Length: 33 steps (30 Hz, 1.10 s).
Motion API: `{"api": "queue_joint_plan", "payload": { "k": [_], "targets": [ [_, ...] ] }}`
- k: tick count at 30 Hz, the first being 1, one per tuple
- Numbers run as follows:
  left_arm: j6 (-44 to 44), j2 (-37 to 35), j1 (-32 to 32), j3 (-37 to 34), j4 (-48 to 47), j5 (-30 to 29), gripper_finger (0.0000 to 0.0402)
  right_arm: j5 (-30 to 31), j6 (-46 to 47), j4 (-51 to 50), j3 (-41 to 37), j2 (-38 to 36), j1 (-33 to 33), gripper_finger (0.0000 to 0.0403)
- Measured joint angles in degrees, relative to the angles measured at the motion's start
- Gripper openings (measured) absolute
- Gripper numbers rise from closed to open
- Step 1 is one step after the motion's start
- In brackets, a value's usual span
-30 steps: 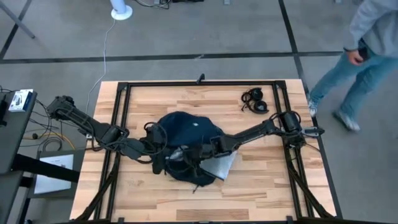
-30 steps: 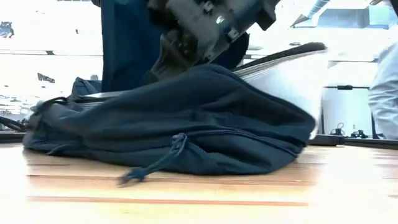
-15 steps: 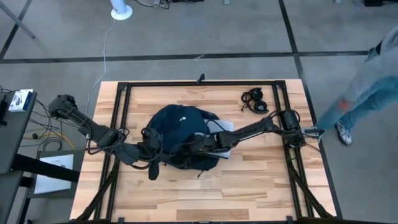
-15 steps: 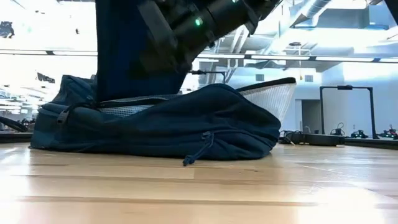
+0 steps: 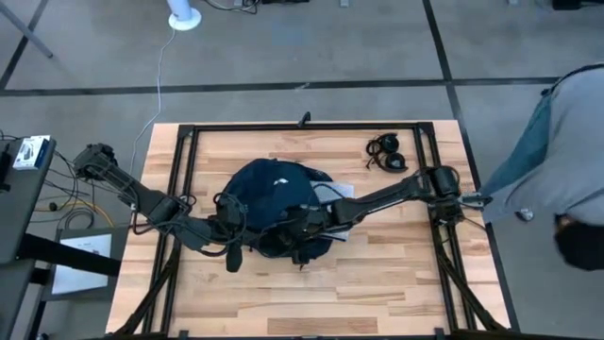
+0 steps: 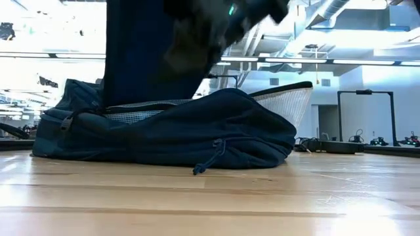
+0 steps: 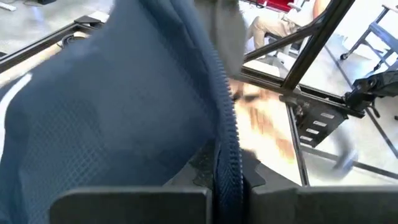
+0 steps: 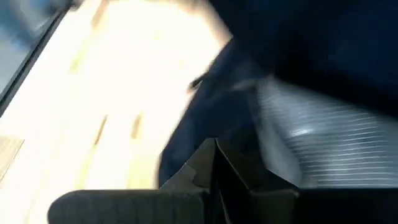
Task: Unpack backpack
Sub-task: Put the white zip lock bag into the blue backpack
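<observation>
Fabric fills the left gripper (image 7: 227, 186): a zippered edge of the backpack (image 5: 276, 200), a soft, rounded bag of dark navy woven cloth, runs straight down between the two dark fingers, which are clamped on it and hold a flap of the bag lifted. The right gripper (image 5: 300, 231) sits against the backpack's near side, close to the left one; whether its fingers are parted or closed cannot be told, as that wrist view is smeared. A flat, ribbed, pale panel (image 8: 317, 143) shows just ahead of it inside the dark cloth. Seen level, the backpack (image 6: 170, 131) lies slumped on its side with a looped cord zipper pull (image 6: 209, 157) hanging from its front and a white mesh sheet (image 6: 289, 105) sticking out of the open end. The backpack lies at the middle of the wooden plank table (image 5: 377, 283). Beyond the backpack, toward the right arm's base, lies a black headset (image 5: 386, 151). A person (image 5: 557, 161) stands off the table past the right arm.
</observation>
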Motion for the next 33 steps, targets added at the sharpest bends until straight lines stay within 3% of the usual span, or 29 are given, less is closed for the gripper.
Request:
{"api": "queue_joint_plan", "payload": {
  "k": [6,13,18,25,33],
  "targets": [
    [-0.76,0.0,0.0,-0.02,0.58,-0.04,0.0,1.3,-2.82,9.43,-0.02,6.38,-2.73,0.0],
    [-2.54,0.02,-1.12,0.0,0.72,-0.13,0.0,15.25,-3.35,17.3,-0.02,7.25,-6.03,0.0],
    [-2.56,0.02,-1.36,-0.02,0.74,-0.18,0.0,17.38,-2.93,19.27,0.02,7.25,-7.77,0.0],
    [-2.54,0.02,-1.38,-0.02,0.6,-0.04,0.0,15.78,-1.6,7.14,0.02,1.71,-2.65,0.0],
    [-2.52,0.02,-1.36,-0.02,0.28,-0.23,0.0,14.73,7.91,-25.38,0.06,-9.3,1.99,0.0]
  ]
}}
